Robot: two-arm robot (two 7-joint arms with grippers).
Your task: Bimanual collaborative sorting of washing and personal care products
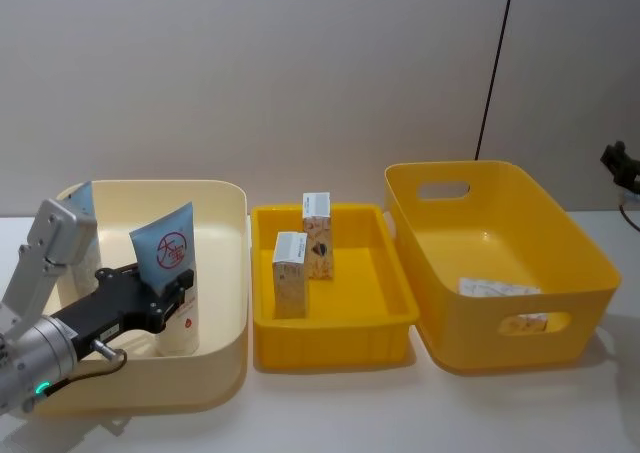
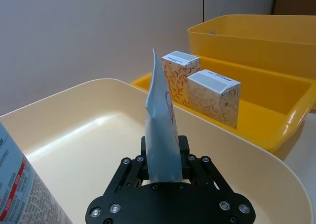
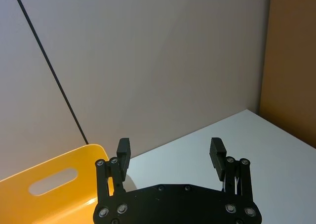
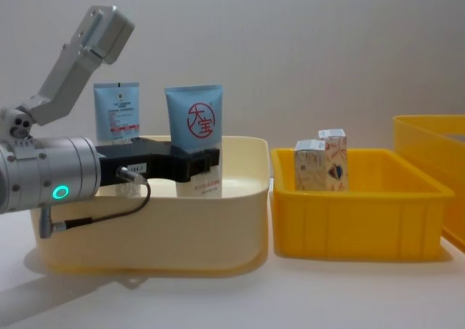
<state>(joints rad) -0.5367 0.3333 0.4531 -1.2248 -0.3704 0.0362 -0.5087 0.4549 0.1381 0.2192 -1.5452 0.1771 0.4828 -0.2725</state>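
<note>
Well within the cream bin — left gripper clamps tube.

Left end effector clamped, right end effector spread wide

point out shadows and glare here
Head view: glare inside the large yellow bin. Right wrist view: right gripper beside that bin, evenly lit. Chest view: cream bin shadows the table. Left wrist view: floor sheen beyond the left gripper holding the tube.
</note>
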